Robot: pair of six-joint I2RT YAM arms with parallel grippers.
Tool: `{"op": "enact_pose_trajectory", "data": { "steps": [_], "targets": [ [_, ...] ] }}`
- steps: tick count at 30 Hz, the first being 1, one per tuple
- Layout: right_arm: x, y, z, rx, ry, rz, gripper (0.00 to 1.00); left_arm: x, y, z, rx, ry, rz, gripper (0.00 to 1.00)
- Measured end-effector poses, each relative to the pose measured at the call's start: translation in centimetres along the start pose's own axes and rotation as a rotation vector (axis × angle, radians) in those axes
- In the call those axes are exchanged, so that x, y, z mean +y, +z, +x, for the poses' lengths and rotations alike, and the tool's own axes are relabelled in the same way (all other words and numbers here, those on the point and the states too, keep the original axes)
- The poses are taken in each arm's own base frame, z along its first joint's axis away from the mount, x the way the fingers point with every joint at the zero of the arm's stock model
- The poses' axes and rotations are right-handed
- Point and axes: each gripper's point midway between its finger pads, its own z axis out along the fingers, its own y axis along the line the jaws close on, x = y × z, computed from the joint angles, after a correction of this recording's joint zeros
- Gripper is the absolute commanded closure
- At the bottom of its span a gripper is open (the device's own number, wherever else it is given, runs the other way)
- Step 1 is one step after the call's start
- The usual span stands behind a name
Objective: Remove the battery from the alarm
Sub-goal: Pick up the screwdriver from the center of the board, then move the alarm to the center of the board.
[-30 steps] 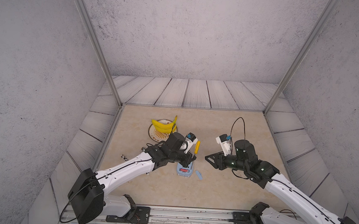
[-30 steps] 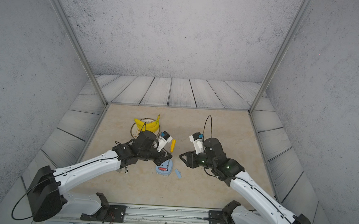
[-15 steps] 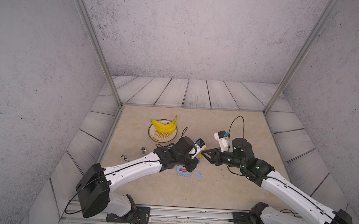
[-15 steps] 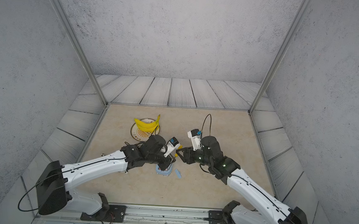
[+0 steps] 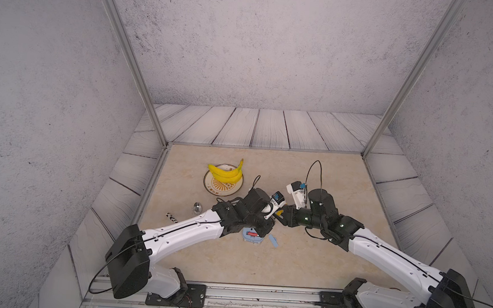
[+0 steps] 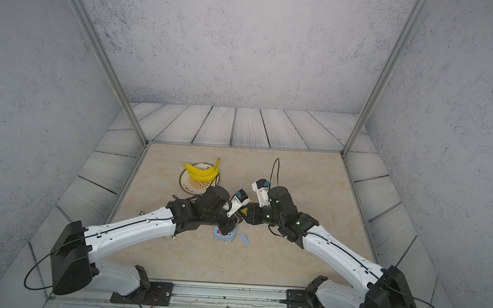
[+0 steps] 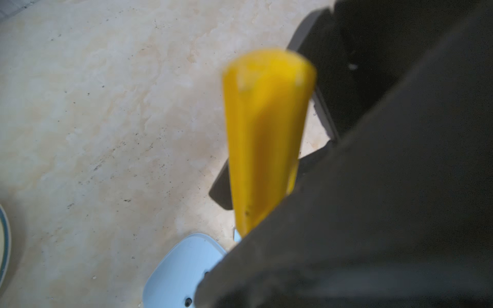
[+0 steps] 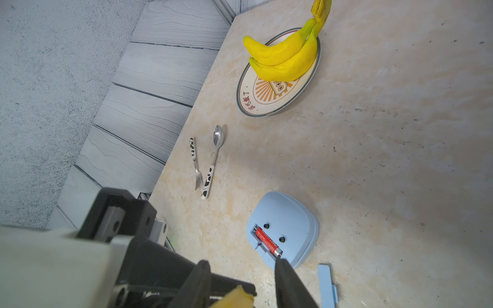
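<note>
I see left claw (image 5: 270, 220) clenched on yellow screwdriver (image 7: 264, 133) | right claw (image 8: 241, 262) apart around its handle tip | red battery (image 8: 267, 241) sits in blue alarm (image 8: 290, 221)

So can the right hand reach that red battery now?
Probably not cleanly: the battery lies uncovered in the clock, but the left hand, gripping a screwdriver, hangs right over it.

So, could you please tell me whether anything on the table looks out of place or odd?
Only the alarm: it lies face down with its hatch open, the battery exposed and the blue cover loose beside it.
</note>
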Motion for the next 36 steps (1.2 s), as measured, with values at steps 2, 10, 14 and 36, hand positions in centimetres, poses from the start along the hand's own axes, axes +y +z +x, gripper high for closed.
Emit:
{"op": "enact_pose_trajectory", "data": {
  "steps": [2, 10, 14, 36],
  "targets": [
    [0.0, 0.2, 0.2, 0.004, 0.010, -0.005, 0.79, 0.1, -0.1, -0.1, 0.001, 0.008, -0.008, 1.00],
    [-0.1, -0.7, 0.3, -0.010, -0.006, 0.020, 1.00, 0.0, -0.5, -0.2, -0.004, 0.012, -0.025, 0.68],
    [-0.7, -2.4, 0.1, -0.044, -0.044, 0.084, 1.00, 0.8, -2.3, 0.1, -0.043, -0.035, -0.063, 0.43],
    [-4.8, -3.8, 2.0, -0.157, -0.044, 0.203, 1.00, 9.6, 0.9, 12.0, 0.120, -0.779, 0.051, 0.10]
  ]
}}
